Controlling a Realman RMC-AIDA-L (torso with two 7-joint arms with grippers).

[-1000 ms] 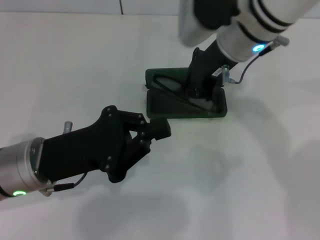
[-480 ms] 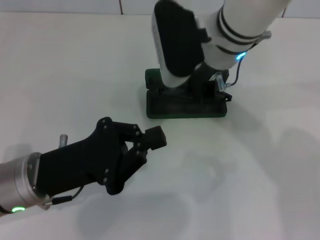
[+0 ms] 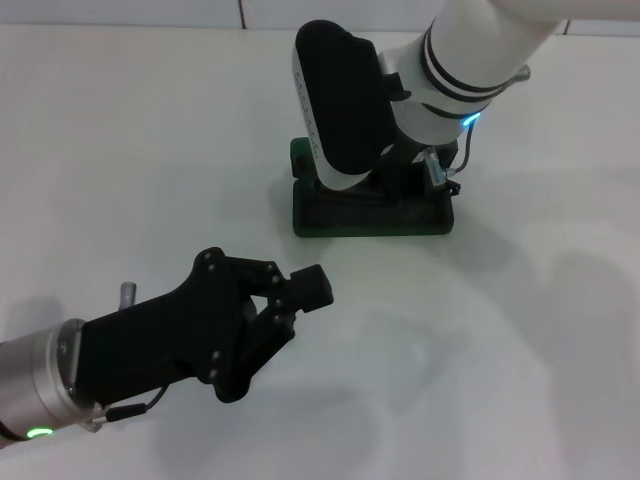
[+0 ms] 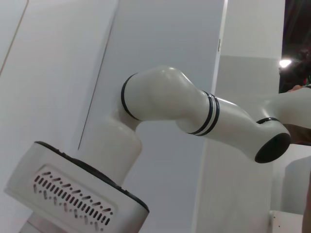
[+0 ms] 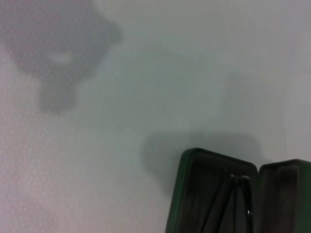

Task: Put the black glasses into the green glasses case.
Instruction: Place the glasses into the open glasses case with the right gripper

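Left arm: silver wrist, black left gripper [image 3: 300, 290] low on robot's left side, angled forward, fingers drawn together, holding nothing. Right arm: white, bent sharply downward at far centre, black elbow pad facing camera; right gripper hidden beneath forearm.

Matt green glasses case [image 3: 370, 218], smooth table [image 3: 520, 340]
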